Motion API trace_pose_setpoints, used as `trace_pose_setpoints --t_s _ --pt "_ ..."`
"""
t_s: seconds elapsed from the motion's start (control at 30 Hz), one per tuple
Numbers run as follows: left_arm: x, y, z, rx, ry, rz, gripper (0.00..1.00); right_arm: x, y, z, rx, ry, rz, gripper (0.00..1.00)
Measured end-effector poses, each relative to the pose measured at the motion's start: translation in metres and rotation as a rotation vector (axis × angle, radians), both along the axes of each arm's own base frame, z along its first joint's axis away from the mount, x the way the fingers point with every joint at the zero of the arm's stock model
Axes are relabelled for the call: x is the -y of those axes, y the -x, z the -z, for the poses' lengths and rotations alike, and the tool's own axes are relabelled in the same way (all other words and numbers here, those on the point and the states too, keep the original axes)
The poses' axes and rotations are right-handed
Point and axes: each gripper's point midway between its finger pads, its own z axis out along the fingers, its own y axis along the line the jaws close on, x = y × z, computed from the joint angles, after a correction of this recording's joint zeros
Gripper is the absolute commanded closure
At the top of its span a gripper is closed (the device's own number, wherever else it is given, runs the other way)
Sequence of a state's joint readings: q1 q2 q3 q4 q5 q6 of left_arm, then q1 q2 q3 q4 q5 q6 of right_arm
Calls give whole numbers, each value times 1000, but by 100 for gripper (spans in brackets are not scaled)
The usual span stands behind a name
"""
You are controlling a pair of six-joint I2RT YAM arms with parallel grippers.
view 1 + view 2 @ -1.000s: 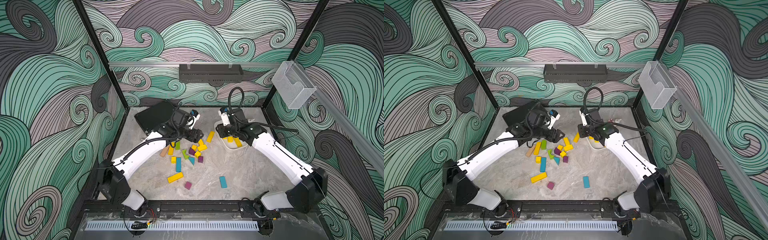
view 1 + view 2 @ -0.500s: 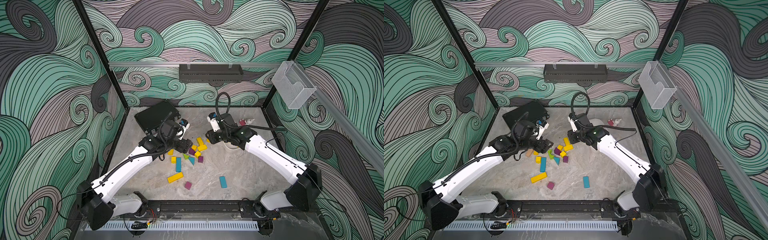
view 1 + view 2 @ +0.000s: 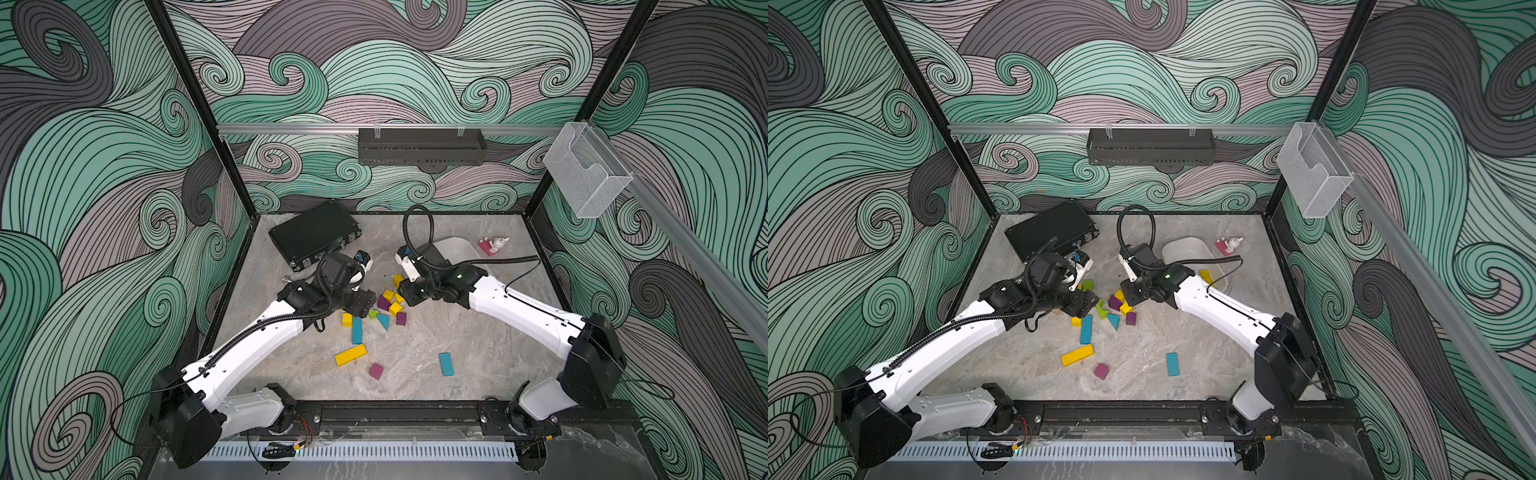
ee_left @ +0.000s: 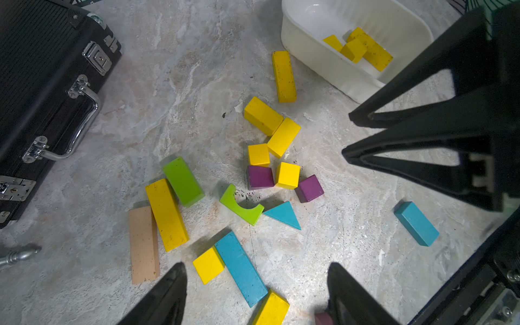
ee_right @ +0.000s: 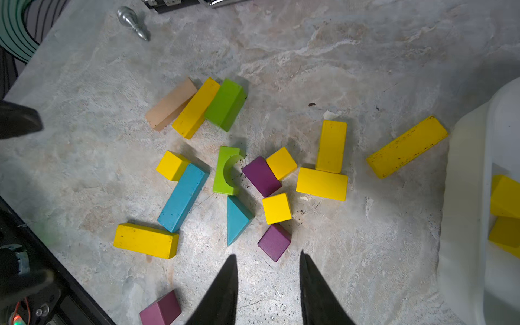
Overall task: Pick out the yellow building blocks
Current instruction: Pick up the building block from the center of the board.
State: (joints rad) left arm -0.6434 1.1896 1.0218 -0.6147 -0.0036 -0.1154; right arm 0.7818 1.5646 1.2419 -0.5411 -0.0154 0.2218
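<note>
In both top views, the yellow building blocks [image 3: 395, 308] lie mixed with purple, blue and green pieces on a marble tabletop [image 3: 478, 332], between a black case [image 3: 313, 237] and a white tub [image 3: 1187, 249]. Both arms bend over the pile and hide part of it. The left wrist view shows the left gripper [image 4: 256, 266] wide apart and empty above a blue bar [image 4: 240, 267], with three yellow blocks in the tub. The right wrist view shows the right gripper [image 5: 268, 254] slightly apart, holding nothing, well above the table.
</note>
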Motion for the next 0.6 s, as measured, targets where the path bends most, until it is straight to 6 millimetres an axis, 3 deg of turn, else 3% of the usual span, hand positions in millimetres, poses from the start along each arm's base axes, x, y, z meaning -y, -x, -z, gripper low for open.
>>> trace_pose_setpoints --t_s 0.6 --pt "-6 -7 26 -70 -48 -32 22 -5 2 75 -133 133 -9 49"
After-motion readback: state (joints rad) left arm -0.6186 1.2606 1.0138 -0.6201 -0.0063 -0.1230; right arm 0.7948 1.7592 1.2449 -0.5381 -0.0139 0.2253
